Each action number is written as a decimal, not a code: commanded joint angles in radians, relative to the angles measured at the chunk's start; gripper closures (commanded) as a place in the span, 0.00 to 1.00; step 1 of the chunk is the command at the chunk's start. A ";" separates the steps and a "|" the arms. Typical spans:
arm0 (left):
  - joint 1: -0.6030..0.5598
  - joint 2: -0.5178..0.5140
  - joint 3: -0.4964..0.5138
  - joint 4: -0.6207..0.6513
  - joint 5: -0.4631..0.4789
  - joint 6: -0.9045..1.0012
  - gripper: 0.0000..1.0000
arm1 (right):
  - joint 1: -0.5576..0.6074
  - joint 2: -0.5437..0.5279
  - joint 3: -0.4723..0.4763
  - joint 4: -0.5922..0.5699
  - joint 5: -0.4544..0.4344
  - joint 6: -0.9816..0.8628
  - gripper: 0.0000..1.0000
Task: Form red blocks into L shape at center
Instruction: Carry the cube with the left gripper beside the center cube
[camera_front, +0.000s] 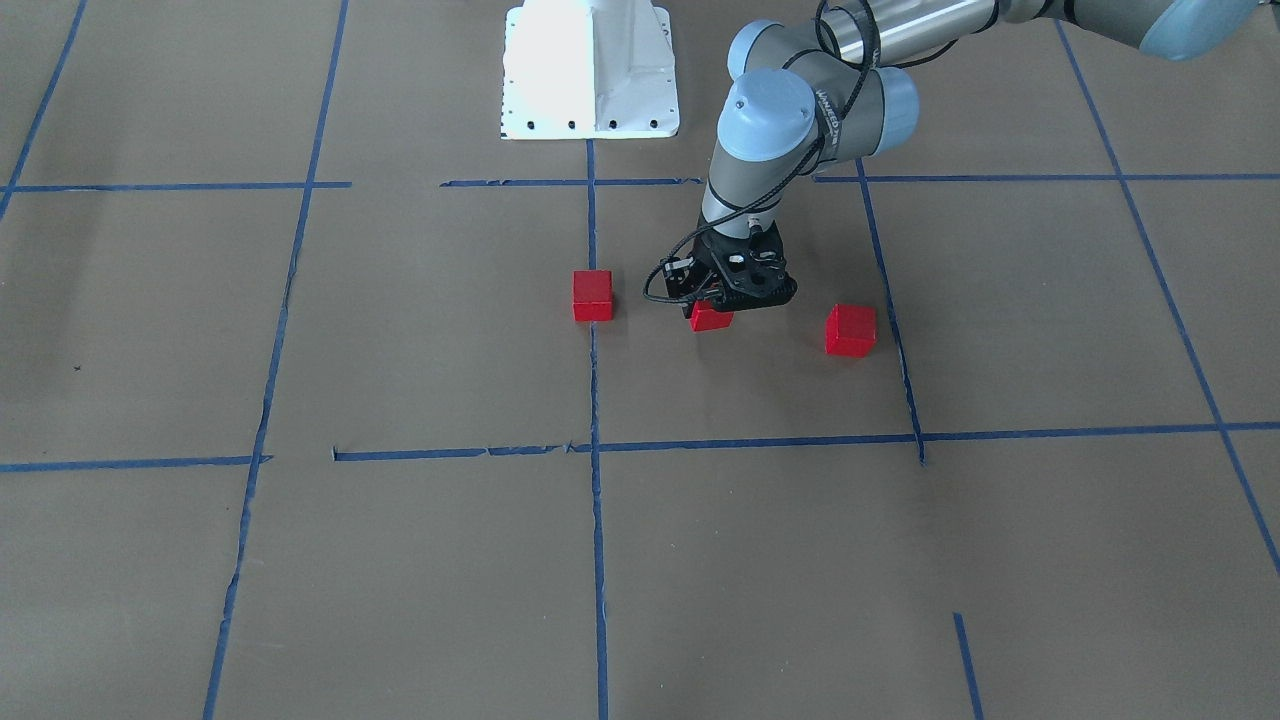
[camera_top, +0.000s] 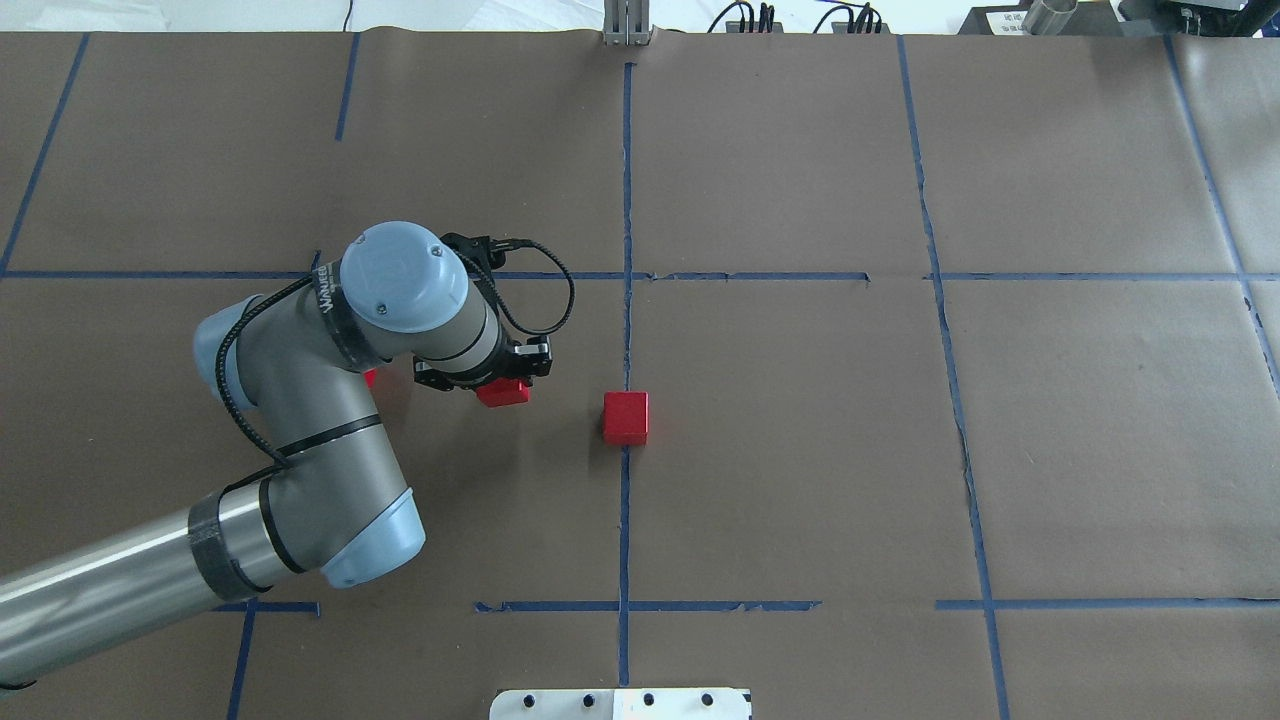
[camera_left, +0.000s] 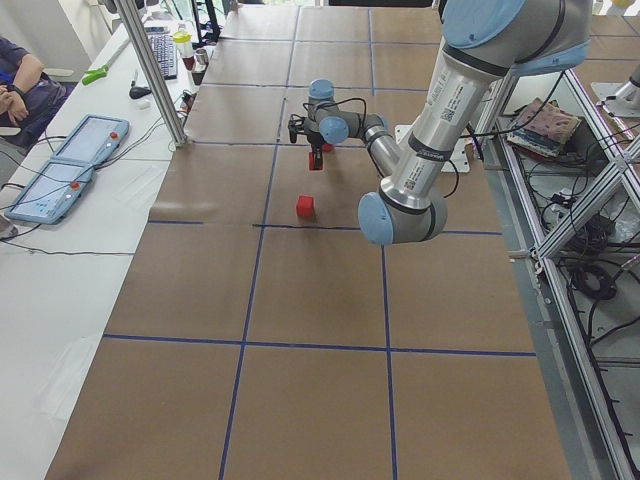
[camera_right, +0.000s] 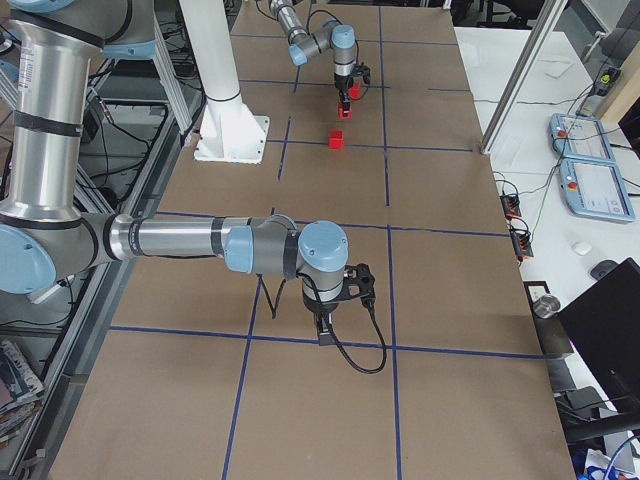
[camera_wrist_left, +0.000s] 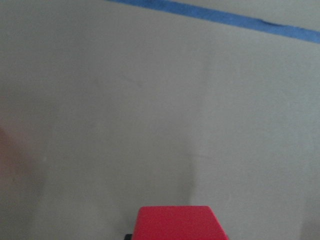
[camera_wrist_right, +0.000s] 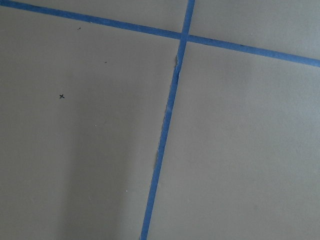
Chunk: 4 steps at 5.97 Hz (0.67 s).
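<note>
My left gripper (camera_front: 722, 303) is shut on a red block (camera_front: 711, 319), low over the brown paper in the left half of the center square (camera_top: 780, 450). The block fills the bottom edge of the left wrist view (camera_wrist_left: 180, 224). A second red block (camera_top: 625, 417) sits on the blue tape line (camera_top: 625, 520) that splits the center. A third red block (camera_front: 851, 330) sits near the center's left border, mostly hidden under my arm in the overhead view (camera_top: 370, 378). My right gripper (camera_right: 325, 335) hangs high over the paper far from the blocks. I cannot tell whether it is open or shut.
The robot's white base plate (camera_front: 590, 70) stands at the table's near edge. Blue tape lines (camera_wrist_right: 165, 120) cross under the right wrist. Operator pendants (camera_left: 60, 165) and an upright post (camera_left: 160, 80) stand along the far side.
</note>
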 joint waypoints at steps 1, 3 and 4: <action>-0.006 -0.166 0.166 -0.011 0.033 0.012 1.00 | 0.000 0.000 -0.001 -0.001 0.000 0.000 0.00; -0.006 -0.277 0.300 -0.010 0.033 0.053 1.00 | 0.000 0.000 -0.002 -0.001 0.000 0.000 0.00; -0.003 -0.285 0.302 -0.008 0.030 0.061 1.00 | 0.000 0.000 -0.002 -0.001 0.000 0.000 0.00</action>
